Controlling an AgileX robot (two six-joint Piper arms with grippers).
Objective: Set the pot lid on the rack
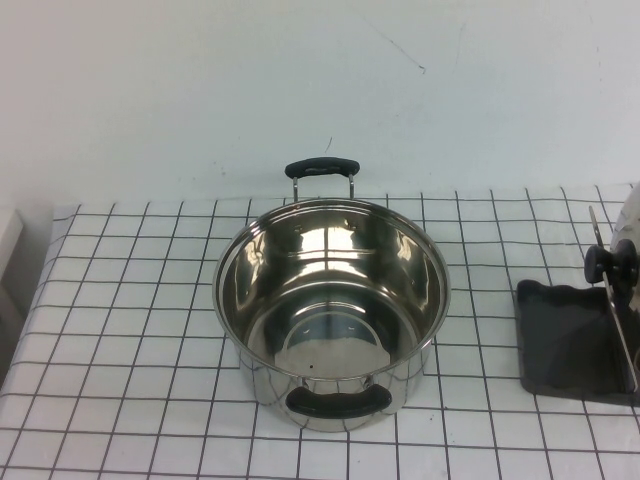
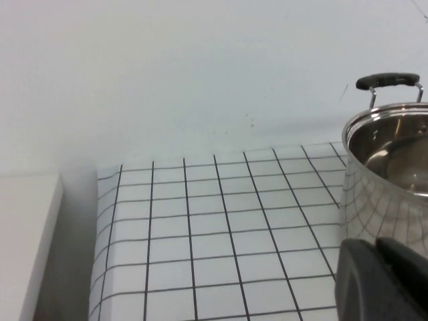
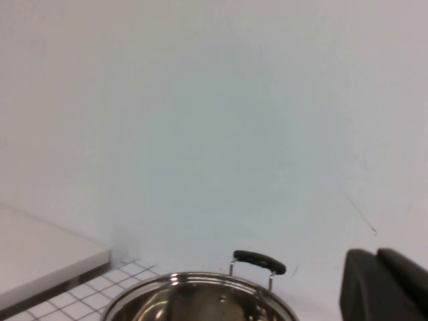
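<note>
The pot lid (image 1: pixel 631 214) stands on edge at the far right of the high view, mostly cut off by the picture's edge. Its black knob (image 1: pixel 609 263) faces left. It leans among the thin wire rods (image 1: pixel 621 330) of the rack, which rise from a dark grey tray (image 1: pixel 560 345). Neither arm shows in the high view. My left gripper (image 2: pixel 376 245) is shut and empty, raised off to the pot's left side. My right gripper (image 3: pixel 377 254) is shut and empty, raised and facing the back wall over the pot.
A deep steel pot (image 1: pixel 331 308) with two black handles stands open in the middle of the checked cloth; it also shows in the left wrist view (image 2: pixel 391 167) and the right wrist view (image 3: pixel 200 299). A white block (image 2: pixel 27 234) lies off the cloth's left edge.
</note>
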